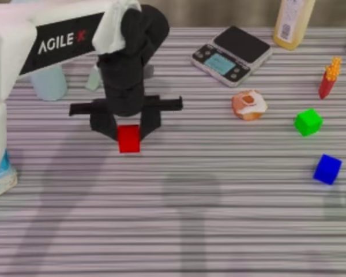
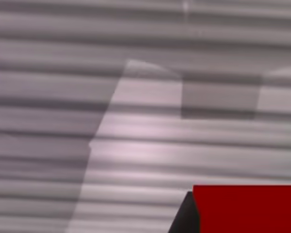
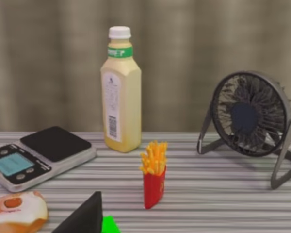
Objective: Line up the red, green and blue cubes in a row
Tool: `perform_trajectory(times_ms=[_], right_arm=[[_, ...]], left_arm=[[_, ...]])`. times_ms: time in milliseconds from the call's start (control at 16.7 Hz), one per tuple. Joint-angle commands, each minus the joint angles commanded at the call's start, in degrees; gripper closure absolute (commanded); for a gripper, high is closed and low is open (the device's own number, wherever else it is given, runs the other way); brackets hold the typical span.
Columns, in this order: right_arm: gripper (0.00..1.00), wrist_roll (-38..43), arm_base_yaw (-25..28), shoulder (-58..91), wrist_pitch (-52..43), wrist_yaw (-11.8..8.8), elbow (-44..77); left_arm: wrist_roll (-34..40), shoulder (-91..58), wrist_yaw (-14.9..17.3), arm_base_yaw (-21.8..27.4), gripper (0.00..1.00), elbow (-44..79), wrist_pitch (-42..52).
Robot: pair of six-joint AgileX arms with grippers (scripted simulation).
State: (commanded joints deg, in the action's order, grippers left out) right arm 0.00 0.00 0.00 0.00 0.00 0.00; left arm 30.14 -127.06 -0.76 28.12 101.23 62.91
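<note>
— How will the red cube [image 1: 128, 138] handle?
— Light, stiff, and glossy enough to slip, I judge; flat opposite faces suit it. My left hand [image 1: 127, 130] is closed on it above the tabletop [image 1: 173, 231], left of centre.
— The others?
— Green cube [image 1: 308, 122], blue cube [image 1: 327, 169], far right.

Red cube [image 2: 246, 208] cut by left wrist frame's lower edge; green cube [image 3: 109, 225] mostly hidden, lower edge, right wrist.
</note>
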Motion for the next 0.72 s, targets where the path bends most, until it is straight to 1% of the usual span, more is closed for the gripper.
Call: perform_trajectory(times_ms=[240, 420, 540, 720], right_arm=[[0.0, 0.0, 0.0, 0.0, 0.0, 0.0, 0.0], [0.0, 0.0, 0.0, 0.0, 0.0, 0.0, 0.0], [0.0, 0.0, 0.0, 0.0, 0.0, 0.0, 0.0], [0.0, 0.0, 0.0, 0.0, 0.0, 0.0, 0.0]], left_arm=[[0.0, 0.6, 0.0, -0.1, 1.0, 0.8, 1.1], [0.2, 1.3, 0.0, 0.7, 1.0, -0.2, 0.7], [1.5, 4.3, -0.1, 2.2, 1.0, -3.5, -0.1], [4.7, 10.9, -0.2, 5.7, 1.0, -12.1, -1.6]])
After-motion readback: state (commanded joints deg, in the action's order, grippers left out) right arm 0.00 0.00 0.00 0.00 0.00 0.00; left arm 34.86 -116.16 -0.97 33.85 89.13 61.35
